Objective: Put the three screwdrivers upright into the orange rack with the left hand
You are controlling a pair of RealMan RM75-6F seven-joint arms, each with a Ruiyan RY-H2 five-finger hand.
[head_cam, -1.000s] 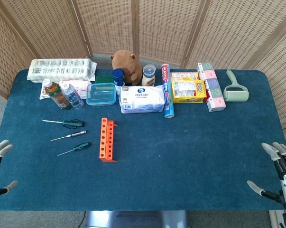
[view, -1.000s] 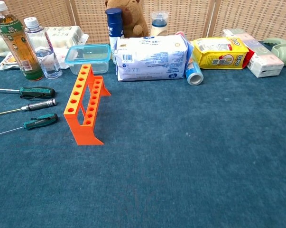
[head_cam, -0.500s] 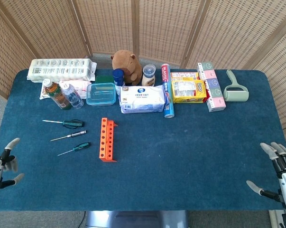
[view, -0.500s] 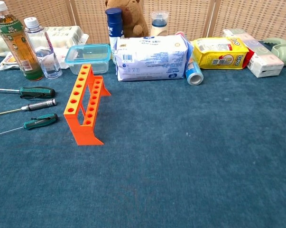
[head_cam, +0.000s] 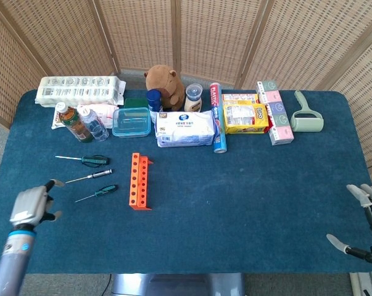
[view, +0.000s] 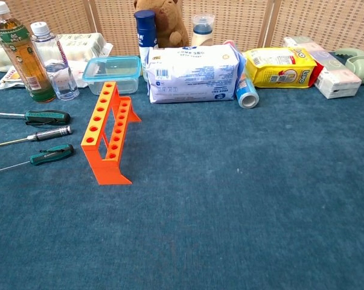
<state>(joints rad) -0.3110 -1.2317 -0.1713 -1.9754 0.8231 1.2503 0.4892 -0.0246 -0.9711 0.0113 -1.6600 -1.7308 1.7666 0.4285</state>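
Three screwdrivers lie flat on the blue table left of the orange rack: a green-handled one farthest back, a silver-handled one in the middle, and a small green-handled one nearest. The rack stands upright with all its holes bare. My left hand hovers over the front-left of the table, short of the screwdrivers, fingers apart and holding nothing. My right hand sits at the front-right edge, fingers spread. Neither hand shows in the chest view.
Along the back stand two bottles, a clear lidded box, a wipes pack, a plush toy, a yellow bag, a foil roll, boxes, a lint roller and an egg carton.
My left hand has come down from the front-left table edge and moved right and forward over the table toward the screwdrivers. The right hand has barely moved. The screwdrivers and rack are unmoved.
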